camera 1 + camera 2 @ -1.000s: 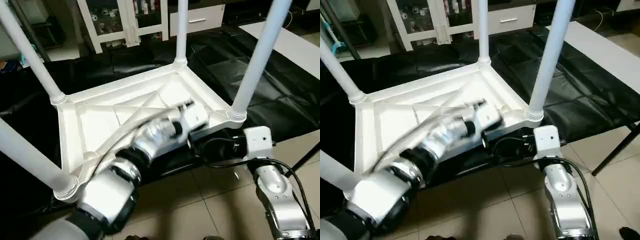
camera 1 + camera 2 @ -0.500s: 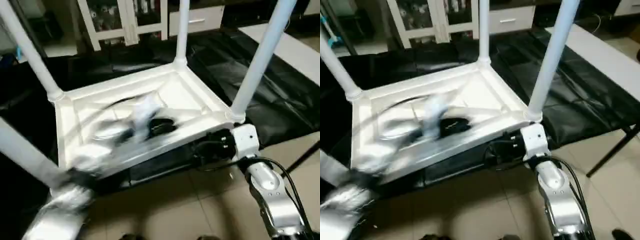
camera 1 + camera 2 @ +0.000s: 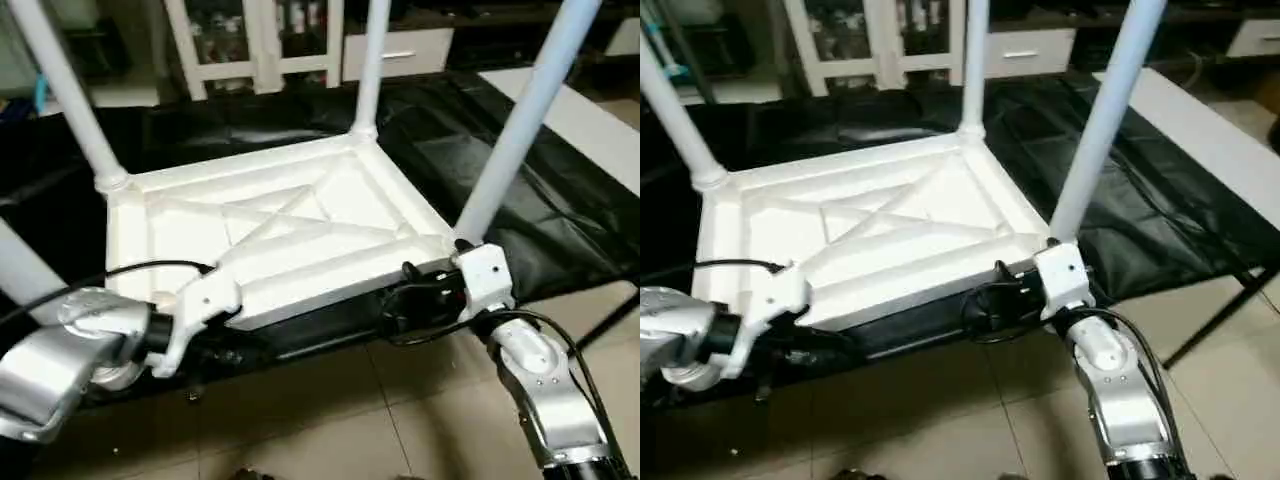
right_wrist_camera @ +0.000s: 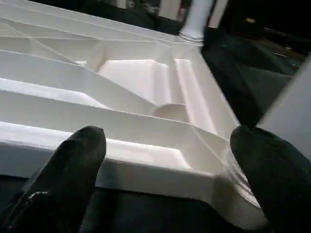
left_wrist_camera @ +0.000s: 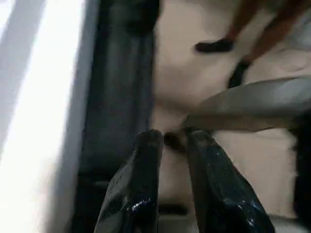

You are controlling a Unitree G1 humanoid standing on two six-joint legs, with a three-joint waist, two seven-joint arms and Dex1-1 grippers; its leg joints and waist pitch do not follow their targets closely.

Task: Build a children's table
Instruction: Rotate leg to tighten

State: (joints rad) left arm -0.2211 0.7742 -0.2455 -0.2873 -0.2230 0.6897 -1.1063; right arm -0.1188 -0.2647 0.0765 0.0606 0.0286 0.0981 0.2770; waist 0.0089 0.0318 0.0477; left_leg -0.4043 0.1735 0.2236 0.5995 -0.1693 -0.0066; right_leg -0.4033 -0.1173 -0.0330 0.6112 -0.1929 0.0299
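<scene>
No readable text, label, brand, number or sign is being shown on anything in these views.

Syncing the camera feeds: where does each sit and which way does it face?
Left eye: on the head, looking down at the upturned table; both forearms show.
Right eye: same, slightly rightward.
Left wrist: along the left claw toward the floor.
Right wrist: along the open right claw at a table corner.
Eyes and right wrist share the table.

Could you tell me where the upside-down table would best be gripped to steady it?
Probably the table's near rim, approached from the robot's side. That edge is a thin upright wall, narrow enough to fit the open right pincer already facing it beside the corner leg.
</scene>
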